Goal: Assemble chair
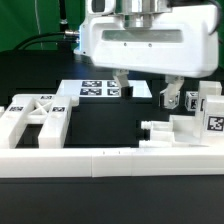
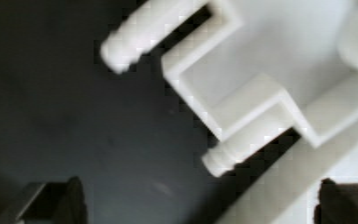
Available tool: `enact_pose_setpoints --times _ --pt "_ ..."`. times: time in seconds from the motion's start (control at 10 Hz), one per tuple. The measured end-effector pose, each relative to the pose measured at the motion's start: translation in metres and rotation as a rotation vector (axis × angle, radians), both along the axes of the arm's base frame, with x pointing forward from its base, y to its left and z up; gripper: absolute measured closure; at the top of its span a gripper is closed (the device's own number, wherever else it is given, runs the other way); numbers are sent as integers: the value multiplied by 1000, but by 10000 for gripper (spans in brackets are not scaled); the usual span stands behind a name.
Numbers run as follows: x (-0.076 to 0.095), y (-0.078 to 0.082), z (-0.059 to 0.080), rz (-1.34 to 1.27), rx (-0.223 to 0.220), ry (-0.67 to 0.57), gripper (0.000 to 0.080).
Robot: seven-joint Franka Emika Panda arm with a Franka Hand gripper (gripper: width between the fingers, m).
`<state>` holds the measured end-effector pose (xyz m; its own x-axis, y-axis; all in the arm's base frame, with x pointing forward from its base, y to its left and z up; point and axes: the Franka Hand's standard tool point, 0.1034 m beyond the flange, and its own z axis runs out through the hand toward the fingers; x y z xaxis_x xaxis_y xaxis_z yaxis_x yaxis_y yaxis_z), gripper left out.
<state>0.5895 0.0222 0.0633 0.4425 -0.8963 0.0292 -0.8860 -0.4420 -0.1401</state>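
Note:
The chair parts are chunky white pieces with black-and-white tags. A ladder-like frame lies at the exterior view's left. A cluster of blocky parts sits at the exterior view's right. My gripper hangs above the table between them, near the right cluster, with its jaws wide apart. In the wrist view the gripper is open, and a blurred white part with pegs lies below it. An edge of that part reaches in beside the dark fingertips; nothing is held.
The marker board lies flat at the back behind the gripper. A long low white border wall runs along the front edge. The table surface is black.

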Motion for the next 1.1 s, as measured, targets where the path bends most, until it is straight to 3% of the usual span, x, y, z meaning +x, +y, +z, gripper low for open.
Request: enact_pose_setpoints --times 0.1,0.4,0.7,1.1 --pt "0 7 -2 -25 3 4 151" --pt "0 7 -3 -176 32 8 151" --pt "-9 29 -12 -549 108 26 151" --pt "-9 30 -14 -589 112 28 151"
